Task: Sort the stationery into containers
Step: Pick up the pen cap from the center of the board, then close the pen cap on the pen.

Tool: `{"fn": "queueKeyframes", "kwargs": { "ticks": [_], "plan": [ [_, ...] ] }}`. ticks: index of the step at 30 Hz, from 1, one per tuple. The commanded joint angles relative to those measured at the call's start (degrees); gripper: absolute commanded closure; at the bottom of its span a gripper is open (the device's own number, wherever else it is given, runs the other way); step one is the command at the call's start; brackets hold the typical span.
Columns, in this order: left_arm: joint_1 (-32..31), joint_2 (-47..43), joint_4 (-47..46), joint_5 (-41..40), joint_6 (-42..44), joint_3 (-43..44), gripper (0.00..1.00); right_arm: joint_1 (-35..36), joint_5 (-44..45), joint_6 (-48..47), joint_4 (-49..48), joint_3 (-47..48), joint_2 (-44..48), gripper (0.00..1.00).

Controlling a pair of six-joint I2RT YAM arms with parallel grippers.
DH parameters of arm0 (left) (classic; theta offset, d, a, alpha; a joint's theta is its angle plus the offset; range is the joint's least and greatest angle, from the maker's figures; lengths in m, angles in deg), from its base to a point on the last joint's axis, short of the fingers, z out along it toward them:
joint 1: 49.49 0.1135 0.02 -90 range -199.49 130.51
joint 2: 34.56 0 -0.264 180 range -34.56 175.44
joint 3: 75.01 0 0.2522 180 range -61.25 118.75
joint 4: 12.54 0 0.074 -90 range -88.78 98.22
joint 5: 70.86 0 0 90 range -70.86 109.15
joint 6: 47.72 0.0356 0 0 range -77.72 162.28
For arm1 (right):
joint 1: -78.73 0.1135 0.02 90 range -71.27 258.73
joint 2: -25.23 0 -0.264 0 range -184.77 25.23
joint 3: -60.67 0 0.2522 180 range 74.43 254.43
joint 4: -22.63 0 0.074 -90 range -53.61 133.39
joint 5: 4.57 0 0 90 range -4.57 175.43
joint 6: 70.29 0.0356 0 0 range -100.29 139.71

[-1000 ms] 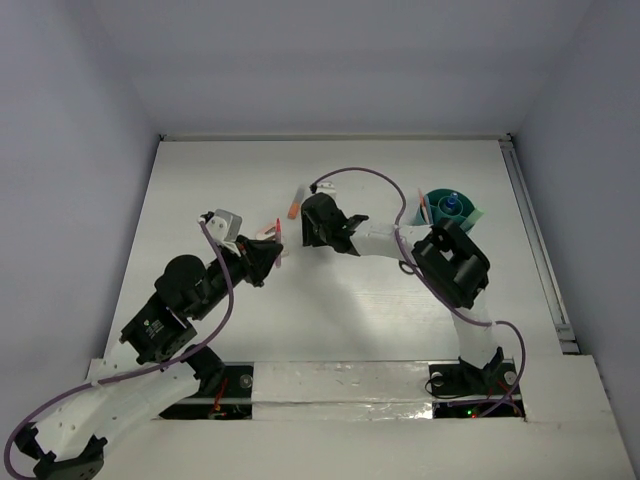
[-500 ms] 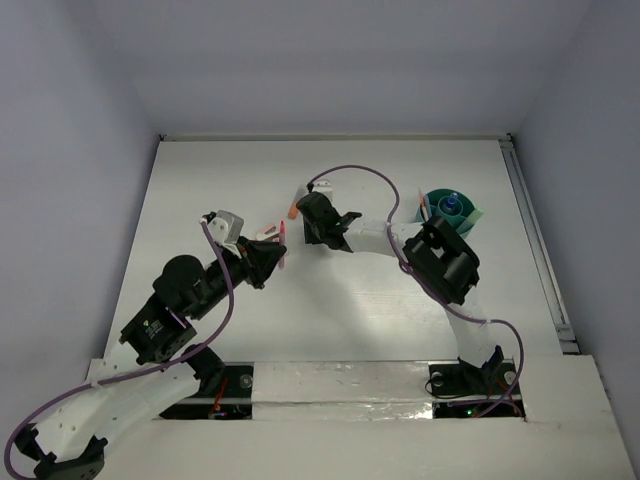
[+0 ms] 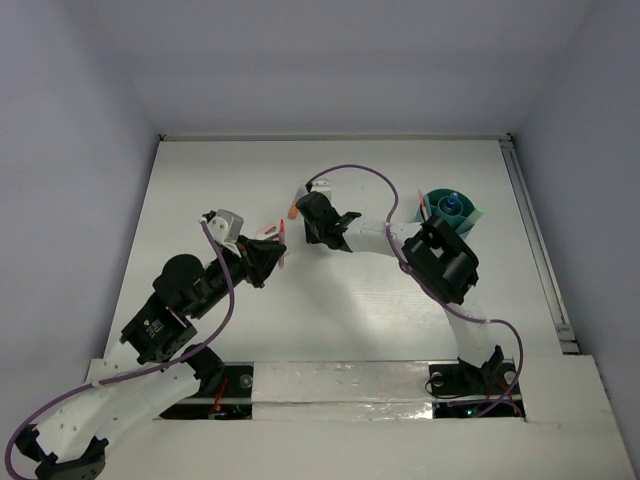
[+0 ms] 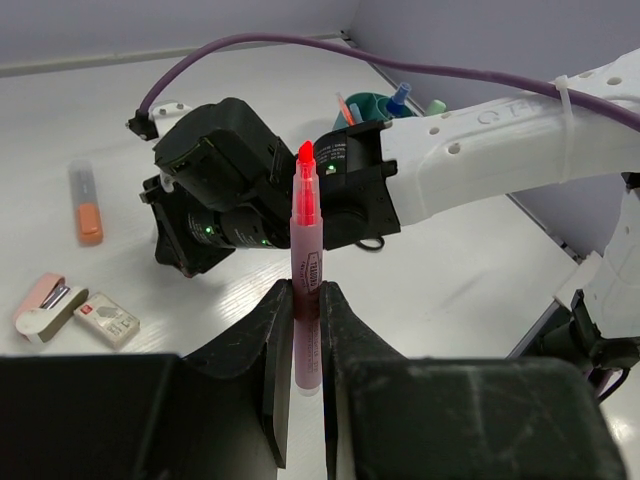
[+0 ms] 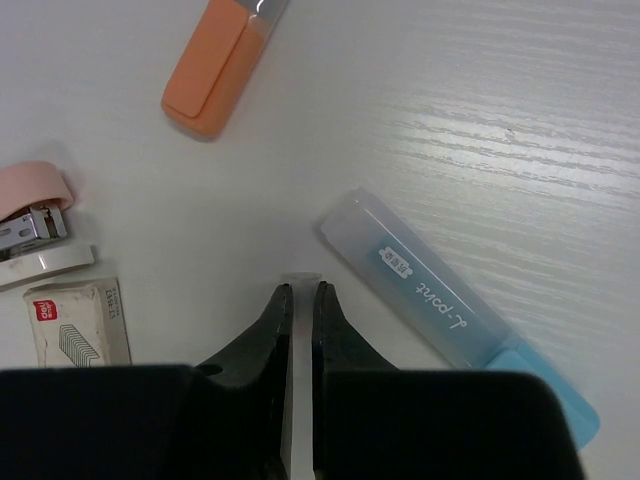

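Note:
My left gripper (image 4: 307, 290) is shut on a pink pen (image 4: 307, 240). The pen stands upright above the table with its red tip bare. In the top view this gripper (image 3: 272, 250) sits left of centre. My right gripper (image 5: 300, 290) points down at the table, its jaws shut on a small clear cap (image 5: 300, 277) that stands on the surface. Right of it lies a clear pen with a blue end (image 5: 440, 290), and an orange marker (image 5: 215, 65) lies beyond. The teal cup (image 3: 447, 208) at the back right holds several pens.
A pink stapler (image 5: 35, 205) and a small box of staples (image 5: 78, 325) lie left of my right gripper. The right arm's forearm (image 3: 375, 238) stretches from the cup's side to the table's middle. A purple cable (image 3: 365, 175) arches over it.
My right gripper has moved slightly left and its jaws have closed on the clear cap. The left gripper still holds the pink pen in the same place.

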Motion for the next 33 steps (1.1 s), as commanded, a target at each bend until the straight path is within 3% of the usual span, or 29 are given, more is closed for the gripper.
{"fn": "queueKeyframes", "kwargs": {
  "ticks": [1, 7, 17, 24, 33],
  "plan": [
    [0.27, 0.50, -3.42, 0.75, 0.31, 0.43, 1.00, -0.02, -0.91, 0.31, -2.94, -2.75, 3.03, 1.00],
    [0.27, 1.03, -9.90, 6.19, -4.52, -1.94, 1.00, -0.02, -6.53, -0.39, -22.42, -16.80, 21.48, 1.00],
    [0.27, 7.79, -19.24, 11.03, -8.22, -3.62, 1.00, -0.55, -10.66, 2.76, -45.12, -35.35, 49.24, 1.00],
    [0.27, 13.23, -22.41, 12.53, -9.10, -2.21, 1.00, -0.55, -11.10, 4.97, -51.65, -40.28, 56.21, 1.00],
    [0.27, 15.97, -23.02, 12.88, -8.66, -0.80, 1.00, -0.55, -16.82, 10.41, -56.92, -42.04, 53.41, 1.00]
  ]
}}
